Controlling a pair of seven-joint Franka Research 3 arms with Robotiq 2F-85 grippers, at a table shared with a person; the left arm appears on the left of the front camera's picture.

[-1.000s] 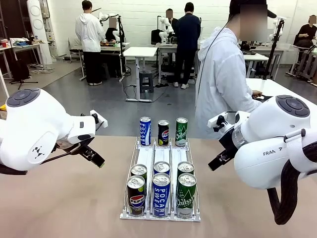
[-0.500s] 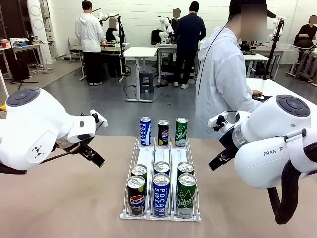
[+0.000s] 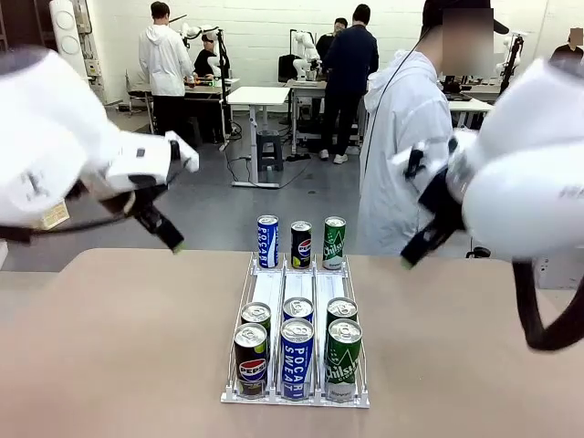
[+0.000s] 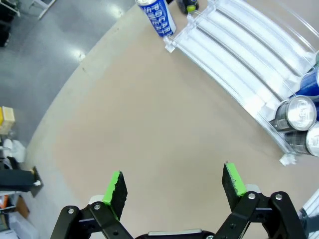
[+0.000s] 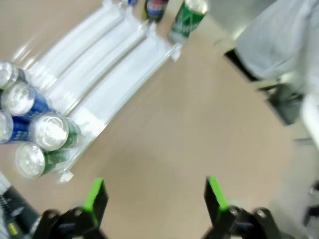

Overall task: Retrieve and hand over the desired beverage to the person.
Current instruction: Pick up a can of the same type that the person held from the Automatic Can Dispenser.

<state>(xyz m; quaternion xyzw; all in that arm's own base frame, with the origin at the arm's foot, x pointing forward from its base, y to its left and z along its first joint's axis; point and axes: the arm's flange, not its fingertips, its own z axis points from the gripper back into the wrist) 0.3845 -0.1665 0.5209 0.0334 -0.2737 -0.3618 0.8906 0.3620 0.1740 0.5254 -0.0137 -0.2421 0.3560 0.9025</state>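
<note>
Left fingers, black with green pads, stand wide apart with nothing between them, over bare beige desk beside the white plastic three-lane can rack; right fingers are likewise spread and empty on the rack's other side. At the rack's near end sit pairs of black Pepsi cans, blue Pocari Sweat cans and green Chilsung cans; three more cans, one of each kind, stand upright on the desk just past its far end. Person in white hooded jacket stands at the far side, right of the middle
</note>
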